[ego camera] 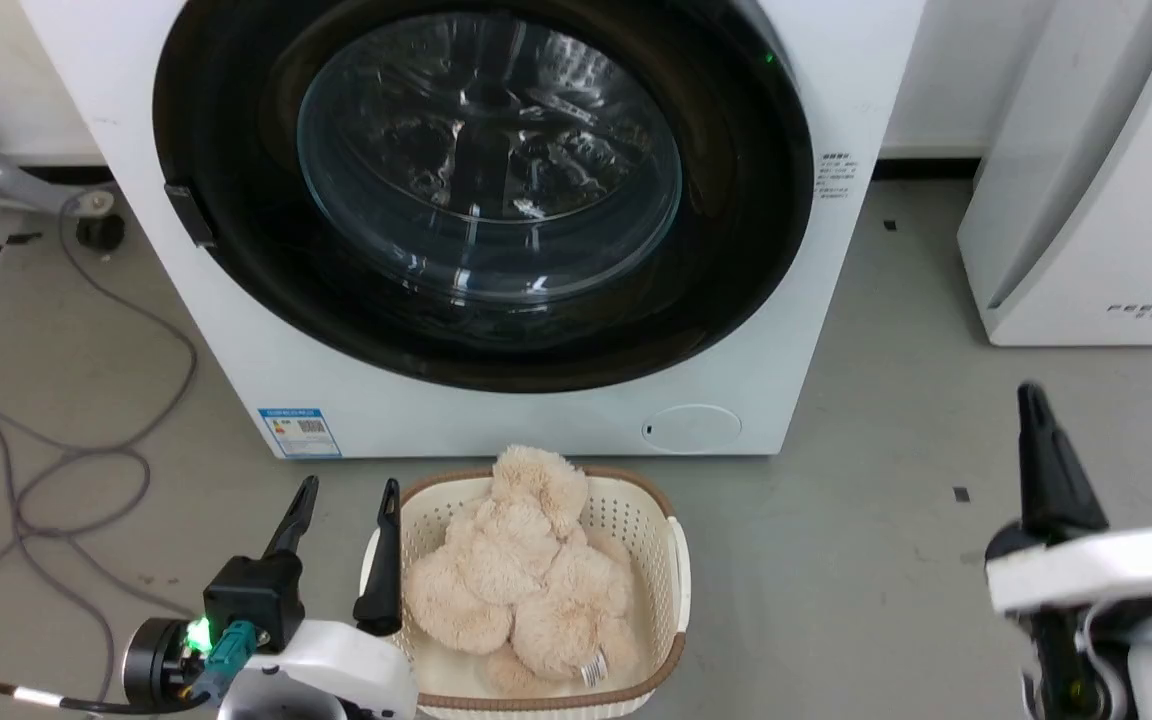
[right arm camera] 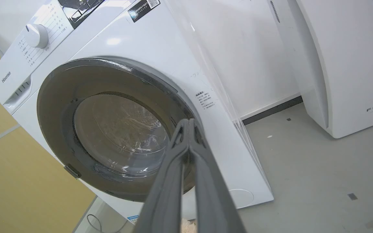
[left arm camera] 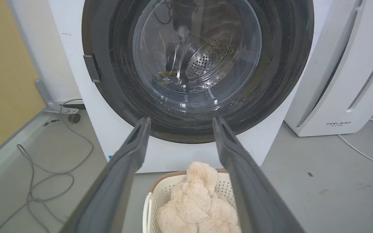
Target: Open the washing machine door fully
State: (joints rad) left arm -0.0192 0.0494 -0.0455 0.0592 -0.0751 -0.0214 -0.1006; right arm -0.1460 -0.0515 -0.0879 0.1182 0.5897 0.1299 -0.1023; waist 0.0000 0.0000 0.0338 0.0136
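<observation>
The white washing machine [ego camera: 836, 90] [left arm camera: 76, 74] [right arm camera: 160, 48] stands straight ahead on the floor. Its round glossy black door [ego camera: 736, 260] [left arm camera: 280, 74] [right arm camera: 57, 97] lies closed and flush against the front, glass bowl at centre. The small black handle tab [ego camera: 188, 213] [left arm camera: 91, 67] [right arm camera: 72, 171] sits on the door's left rim. My left gripper [ego camera: 344, 492] [left arm camera: 179, 124] hovers low near the basket, open and empty, well short of the door. My right gripper [ego camera: 1031, 395] [right arm camera: 189, 122] is at the lower right, its fingers pressed together, holding nothing.
A cream laundry basket [ego camera: 671, 560] [left arm camera: 149, 204] holding a beige plush toy [ego camera: 526, 580] [left arm camera: 196, 200] stands on the floor right before the machine. Grey cables [ego camera: 86, 470] trail at the left. A white FEELBIRD unit [ego camera: 1086, 200] [left arm camera: 342, 81] [right arm camera: 345, 64] stands to the right.
</observation>
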